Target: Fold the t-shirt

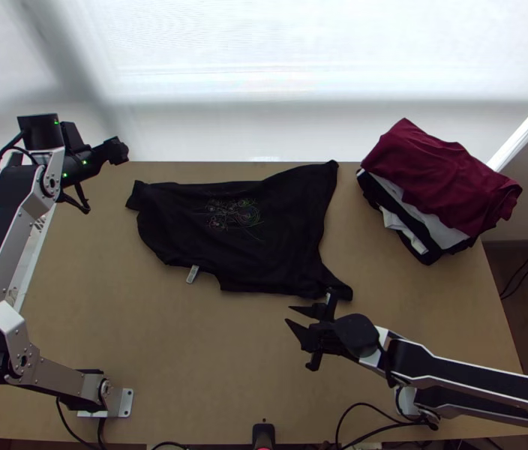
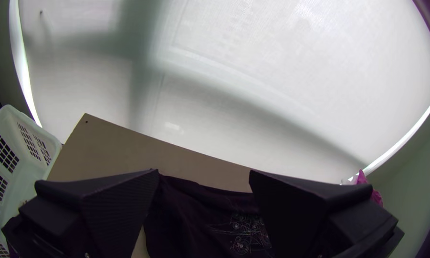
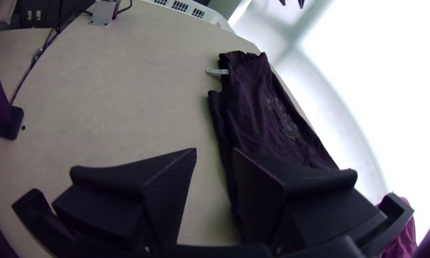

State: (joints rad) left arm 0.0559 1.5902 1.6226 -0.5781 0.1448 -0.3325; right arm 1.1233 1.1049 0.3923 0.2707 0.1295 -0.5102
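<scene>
Top view: the black t-shirt was spread across the far half of the worktop, its printed pattern uppermost and a label projecting at the near edge; whether it was already folded once could not be told. The left end effector was held off beyond the far left corner, presumably so that the cloth was unobstructed. The right end effector was placed beside the near right corner, apparently so that this corner could be gripped next. Other garments were stacked at the right, probably so that folding room was given.

Left wrist view: the fingers were parted widely, with no cloth clamped, and a basket was seen beside the worktop.

Right wrist view: the fingers were parted by a narrower gap, perhaps so that an edge could be admitted; contact with the shirt could not be judged.
</scene>
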